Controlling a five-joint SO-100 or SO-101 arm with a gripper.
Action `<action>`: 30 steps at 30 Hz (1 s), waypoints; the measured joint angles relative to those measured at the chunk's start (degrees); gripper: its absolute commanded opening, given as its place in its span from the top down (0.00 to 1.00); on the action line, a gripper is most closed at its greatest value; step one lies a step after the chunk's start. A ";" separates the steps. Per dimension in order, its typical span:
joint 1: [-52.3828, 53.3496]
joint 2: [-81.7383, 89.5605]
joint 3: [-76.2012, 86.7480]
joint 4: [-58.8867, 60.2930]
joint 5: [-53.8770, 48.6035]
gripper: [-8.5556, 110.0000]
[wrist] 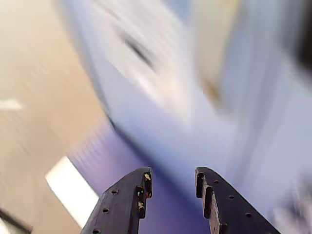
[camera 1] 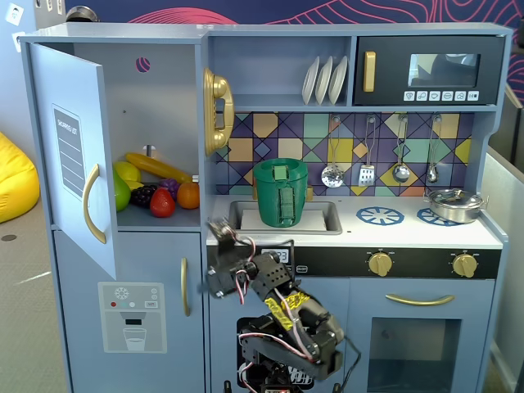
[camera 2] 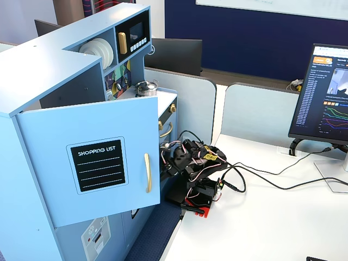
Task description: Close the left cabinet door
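Observation:
The left cabinet door is light blue with a curved gold handle. It stands swung wide open at the toy kitchen's upper left. In a fixed view from the side its outer face shows the black "SHOPPING LIST" panel and its handle. My gripper is low in front of the kitchen, right of and below the door, not touching it. It also shows beside the door's free edge. The blurred wrist view shows my gripper open and empty, facing a blue cabinet front.
Toy fruit lies in the open compartment. Below it is a blue door with a water-dispenser graphic. A green pot sits in the sink and a gold phone hangs beside the compartment. A monitor and cables are on the white desk.

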 measured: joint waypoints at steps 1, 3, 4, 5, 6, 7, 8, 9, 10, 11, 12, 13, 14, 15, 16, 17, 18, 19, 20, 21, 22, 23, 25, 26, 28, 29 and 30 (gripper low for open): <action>-3.25 -0.35 -2.02 -1.76 -1.23 0.93; -9.76 -1.41 -5.89 -4.75 -3.34 0.93; -12.74 -2.11 -7.73 -6.33 -4.13 0.93; -15.56 -2.72 -9.40 -8.00 -5.27 0.93; -18.02 -3.60 -10.90 -9.49 -6.77 0.93; -20.21 -4.48 -12.57 -10.81 -8.17 0.93; -22.24 -5.45 -14.15 -11.78 -9.58 0.93; -24.17 -6.42 -15.82 -12.48 -10.99 0.93; -26.02 -7.29 -17.40 -13.10 -12.66 0.93; -27.77 -8.44 -19.07 -13.80 -13.97 0.93; -29.62 -9.76 -20.65 -14.50 -15.21 0.93; -31.38 -11.25 -22.41 -15.12 -16.52 0.93; -33.05 -12.83 -24.26 -15.56 -17.75 0.93; -34.37 -14.50 -26.10 -15.91 -18.72 0.93; -35.60 -16.26 -27.95 -16.17 -19.51 0.93; -36.65 -18.19 -29.79 -16.52 -20.21 0.93; -37.53 -20.21 -31.64 -16.88 -20.65 0.93; -38.23 -22.24 -33.49 -17.23 -21.09 0.93; -38.94 -24.35 -35.24 -17.75 -21.45 0.93; -39.64 -26.46 -37.00 -18.28 -21.71 0.93; -40.25 -28.65 -38.50 -18.90 -22.06 0.93; -40.96 -30.85 -39.81 -19.86 -22.50 0.93; -42.19 -35.60 -42.71 -21.45 -22.85 0.93; -42.54 -37.53 -44.12 -22.15 -22.85 0.93; -43.07 -41.57 -47.02 -23.47 -22.85 0.93; -43.24 -43.59 -48.34 -24.17 -22.85 0.93; -43.24 -45.53 -49.57 -24.70 -22.85 0.93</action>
